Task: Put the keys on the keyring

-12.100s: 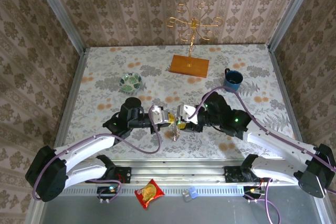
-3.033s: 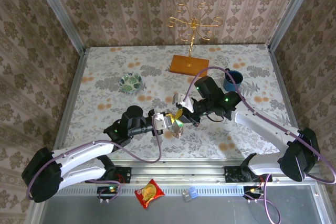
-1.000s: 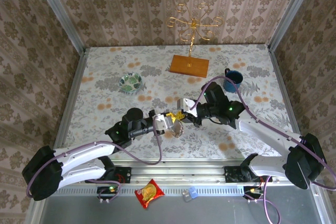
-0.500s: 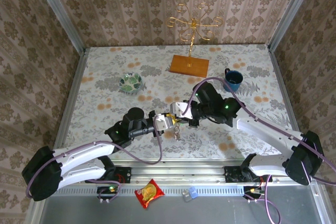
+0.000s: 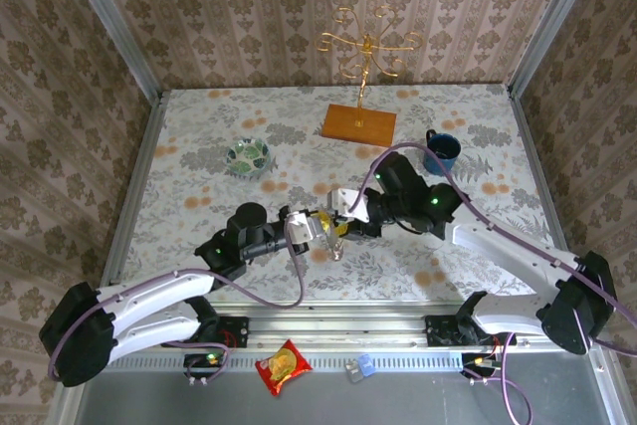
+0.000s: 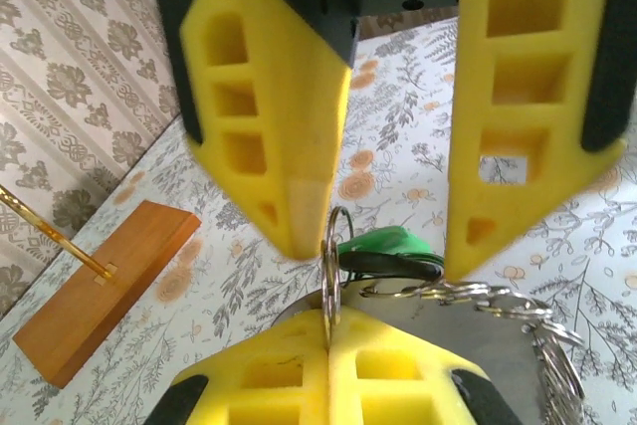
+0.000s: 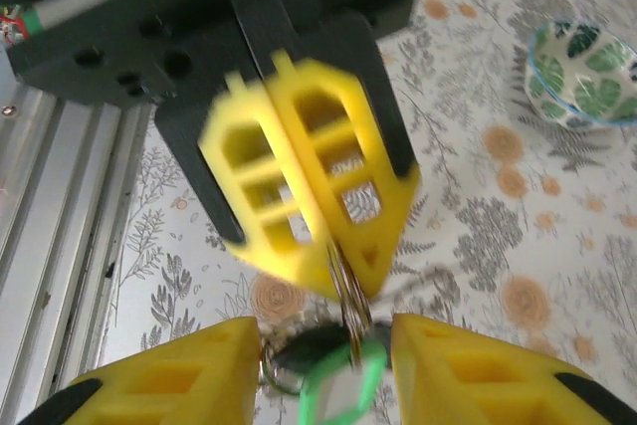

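- Slipping is the main risk, I think: the left tool (image 6: 326, 330) is closed on the thin metal ring of the keyring (image 6: 333, 261). It pinches only the ring's lower edge, so a push from the side can turn the ring or pull it out.
- The right tool (image 7: 326, 345) has its jaws apart and grips nothing; the green key (image 7: 338, 390) sits between them. This key is already threaded on the ring.
- Both tools meet nose to nose above the near middle of the desk, so their fingers (image 6: 269, 176) can bump each other.
- The ring is hard, smooth, shiny wire, and it stands on edge.
- The key's head is bright green, glossy and flat with rounded corners; it is probably plastic.
- The small steel rings (image 6: 498, 296) beside it hang loose and can tangle.
- The fingers are yellow and matte, wedge-shaped with cut-out windows.
- The desk cover has a busy flower pattern, which can hide a small fallen key.
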